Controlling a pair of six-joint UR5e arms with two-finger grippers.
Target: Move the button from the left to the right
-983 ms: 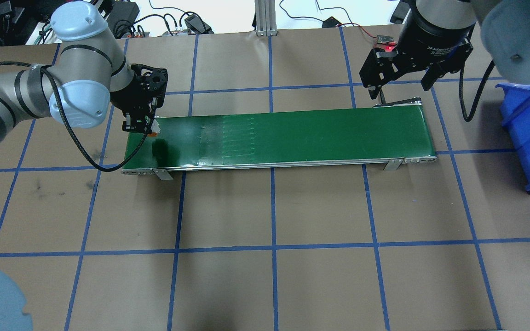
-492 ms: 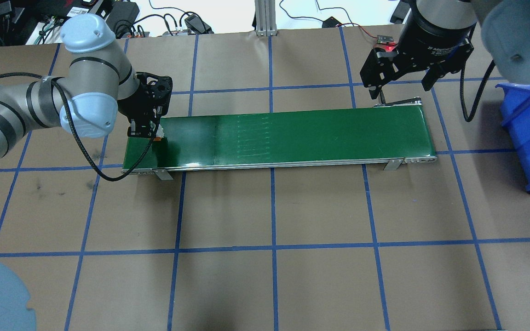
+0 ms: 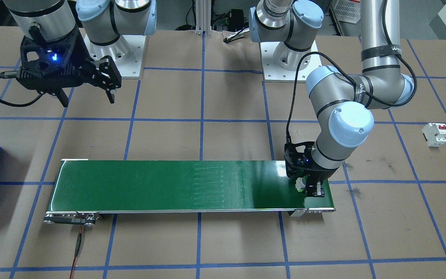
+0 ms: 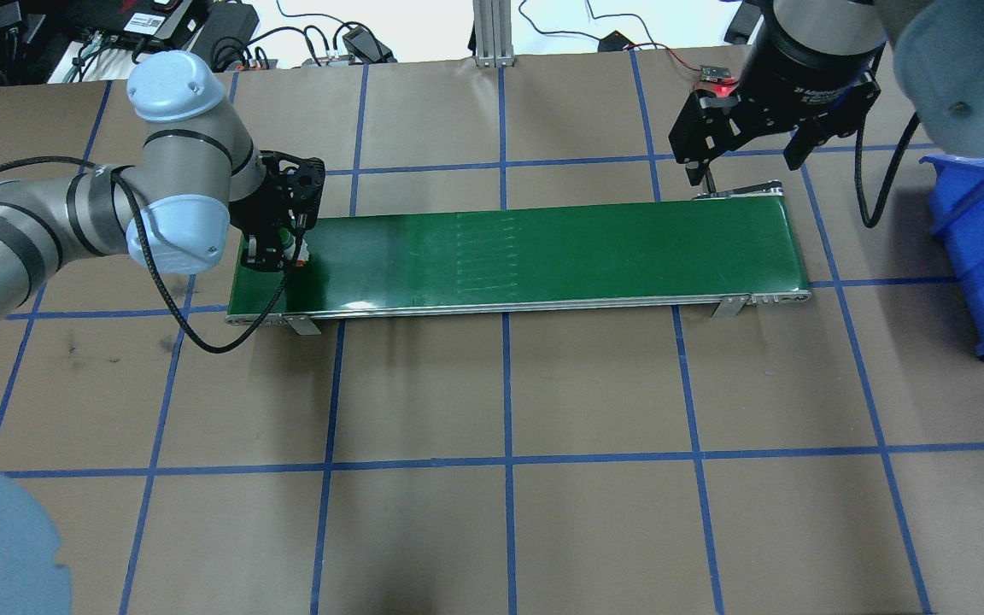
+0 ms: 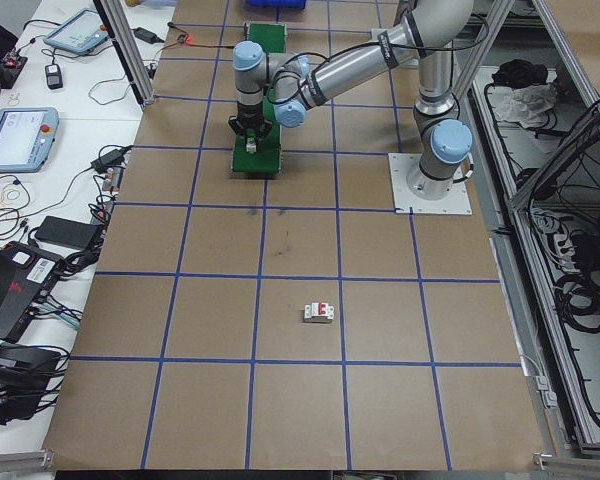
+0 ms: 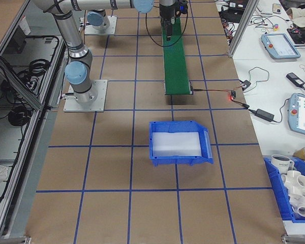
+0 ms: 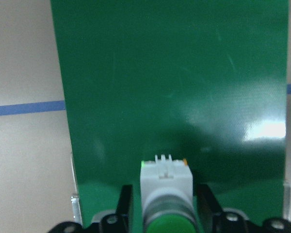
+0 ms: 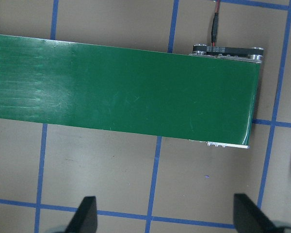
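Brown-papered surface [image 4: 594, 376] ruled into squares by blue tape, with screens, pendants and cables along the far benches in the side views. Long green belt [image 4: 543, 252] across the middle, metal rollers at both ends, red wire at the end toward the robot's right. Blue bin [image 6: 179, 142] beyond that same end, pale lining inside, well apart from the belt. Left arm bent low over the belt's left end, left tool [image 4: 280, 249] pointing down at the green. Right arm upright near the belt's other end, right tool [image 3: 87, 95] hanging above bare paper just off the belt, jaws spread wide with nothing between them; same spread seen from the right wrist, two dark fingertips [image 8: 85, 213] far apart at the bottom edge, belt end beyond. White breaker [image 3: 435, 134] with red switches alone on the paper, well off to the robot's left. Button [image 7: 166, 194] between the left tool's two opening fingers, green cap toward the wrist camera, white body pointing down at the belt, a trace of orange at its far end; seen from the front as a small white lump [image 3: 299, 183] under the tool, right at the belt surface, contact impossible to judge.
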